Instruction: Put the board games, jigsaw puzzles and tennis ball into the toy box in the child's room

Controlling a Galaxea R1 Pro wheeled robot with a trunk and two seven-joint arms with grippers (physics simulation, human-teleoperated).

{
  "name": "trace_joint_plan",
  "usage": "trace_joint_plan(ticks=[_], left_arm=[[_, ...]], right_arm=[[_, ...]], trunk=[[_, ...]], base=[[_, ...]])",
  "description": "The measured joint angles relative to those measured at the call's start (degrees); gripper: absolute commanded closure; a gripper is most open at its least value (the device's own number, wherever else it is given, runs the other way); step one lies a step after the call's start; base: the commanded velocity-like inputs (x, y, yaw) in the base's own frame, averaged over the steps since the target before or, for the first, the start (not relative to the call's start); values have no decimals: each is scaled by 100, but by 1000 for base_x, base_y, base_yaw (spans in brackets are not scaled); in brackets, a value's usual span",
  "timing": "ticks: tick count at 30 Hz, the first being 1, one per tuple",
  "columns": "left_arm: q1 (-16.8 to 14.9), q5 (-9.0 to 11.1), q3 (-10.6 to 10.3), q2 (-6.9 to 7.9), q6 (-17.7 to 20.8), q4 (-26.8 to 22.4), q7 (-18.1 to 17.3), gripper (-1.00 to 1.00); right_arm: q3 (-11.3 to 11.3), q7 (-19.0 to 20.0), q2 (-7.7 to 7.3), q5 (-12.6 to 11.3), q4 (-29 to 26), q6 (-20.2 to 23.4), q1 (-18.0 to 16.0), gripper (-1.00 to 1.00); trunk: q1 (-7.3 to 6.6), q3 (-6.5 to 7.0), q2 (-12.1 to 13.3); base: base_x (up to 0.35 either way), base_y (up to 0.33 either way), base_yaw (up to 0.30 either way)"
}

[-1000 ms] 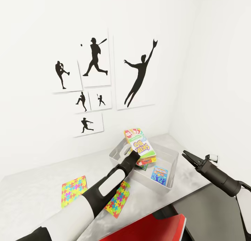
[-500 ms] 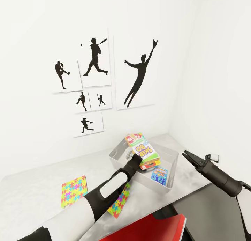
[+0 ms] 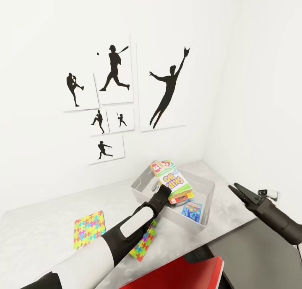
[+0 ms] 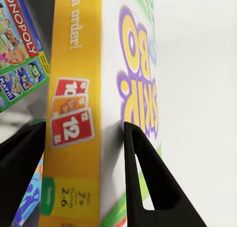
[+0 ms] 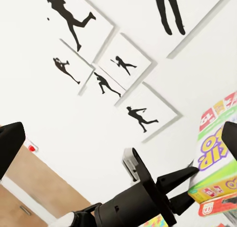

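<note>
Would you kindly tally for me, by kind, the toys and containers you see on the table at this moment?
Board games: 3 (Skip-Bo box, Monopoly box, small blue box)
Jigsaw puzzles: 2
Toy box: 1
Total: 6

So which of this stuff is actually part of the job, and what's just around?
Job:
toy box
Skip-Bo game in left hand
Monopoly box
blue game
two jigsaw puzzles
table

Just around:
silhouette pictures
red object
</note>
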Motion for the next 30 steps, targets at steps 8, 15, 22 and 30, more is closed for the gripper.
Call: trace_joint_plan(ticks=[8, 15, 22, 30], left_arm=[[0, 4, -1, 0, 3, -1, 9, 100], [0, 6, -1, 0, 4, -5, 10, 100], [0, 56, -11, 0, 4, -17, 10, 100], [-6, 69, -27, 0, -3, -262, 8, 100]], right_arm=[[-110, 203, 27, -10, -36, 202, 48, -100], [-132, 628, 88, -46, -316, 830, 55, -100], [-285, 675, 34, -381, -325, 850, 59, -100], [-401, 726, 84, -405, -312, 849, 63, -100]], trunk=[[0, -51, 0], [0, -112, 0], [0, -176, 0], [0, -249, 0]], base=[[0, 0, 0], [0, 0, 0], [0, 0, 0], [0, 0, 0]])
